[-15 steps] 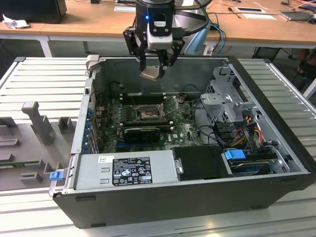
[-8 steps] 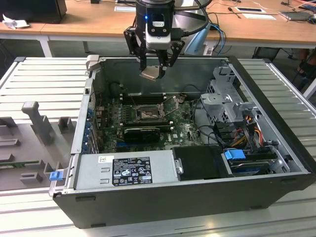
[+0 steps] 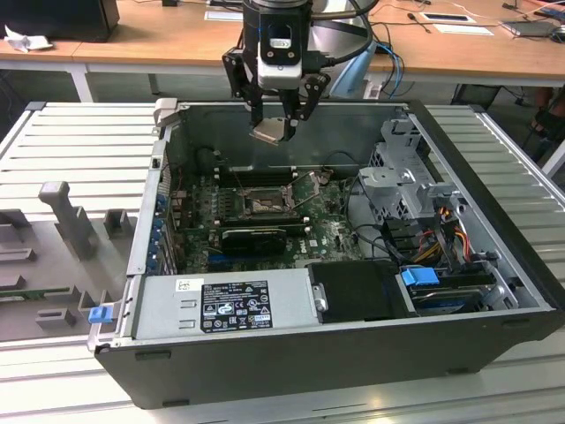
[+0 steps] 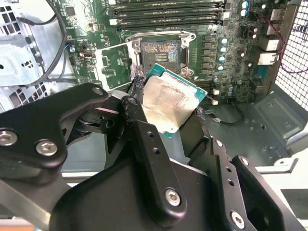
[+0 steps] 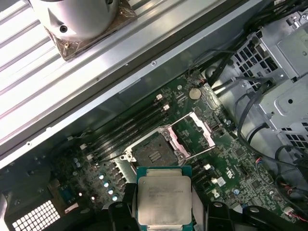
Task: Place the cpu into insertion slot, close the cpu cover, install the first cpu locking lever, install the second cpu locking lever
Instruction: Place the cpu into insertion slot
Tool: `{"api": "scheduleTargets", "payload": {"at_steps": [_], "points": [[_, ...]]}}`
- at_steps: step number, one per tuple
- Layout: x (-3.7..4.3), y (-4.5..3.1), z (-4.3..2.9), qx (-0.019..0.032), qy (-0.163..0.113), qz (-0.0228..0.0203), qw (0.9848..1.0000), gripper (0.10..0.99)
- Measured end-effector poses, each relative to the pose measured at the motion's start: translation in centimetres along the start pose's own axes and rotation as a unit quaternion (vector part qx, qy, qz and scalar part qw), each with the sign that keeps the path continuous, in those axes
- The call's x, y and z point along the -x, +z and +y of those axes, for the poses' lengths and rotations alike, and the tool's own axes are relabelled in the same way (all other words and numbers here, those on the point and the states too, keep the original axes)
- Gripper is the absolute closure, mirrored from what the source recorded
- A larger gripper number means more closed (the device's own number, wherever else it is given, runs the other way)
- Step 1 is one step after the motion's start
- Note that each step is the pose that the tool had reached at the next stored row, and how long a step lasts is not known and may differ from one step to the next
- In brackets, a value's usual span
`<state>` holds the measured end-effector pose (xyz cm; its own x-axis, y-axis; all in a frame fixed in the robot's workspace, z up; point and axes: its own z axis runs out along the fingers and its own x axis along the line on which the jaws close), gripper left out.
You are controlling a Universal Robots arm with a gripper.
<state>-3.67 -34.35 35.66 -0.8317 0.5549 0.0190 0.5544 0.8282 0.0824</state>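
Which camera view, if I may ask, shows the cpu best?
The first wrist view: the cpu faces it square-on, unobstructed. The second wrist view shows it tilted, one corner behind a finger. The exterior view shows it small, in the hand.

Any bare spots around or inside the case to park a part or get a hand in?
Free: ribbed table on the exterior view's right of the case; on its left, the stretch between the grey fixtures and the wooden desk. Crowded: drive cage with cables; above the insertion slot the gripper holds the cpu.
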Motion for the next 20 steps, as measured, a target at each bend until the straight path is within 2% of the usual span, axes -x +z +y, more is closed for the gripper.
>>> {"api": "scheduleTargets", "payload": {"at_steps": [4,7,9,13,20], "points": [[0.0,0.02,0.0,0.0,0.008,-0.0008,1.0,0.545],[0.0,0.07,0.0,0.0003,0.025,-0.0022,0.9997,0.545],[0.0,0.14,-0.01,0.0006,0.046,-0.004,0.9989,0.545],[0.01,0.22,-0.02,0.001,0.07,-0.006,0.9975,0.545],[0.02,0.77,-0.07,0.0007,0.072,-0.0064,0.9973,0.545]]}}
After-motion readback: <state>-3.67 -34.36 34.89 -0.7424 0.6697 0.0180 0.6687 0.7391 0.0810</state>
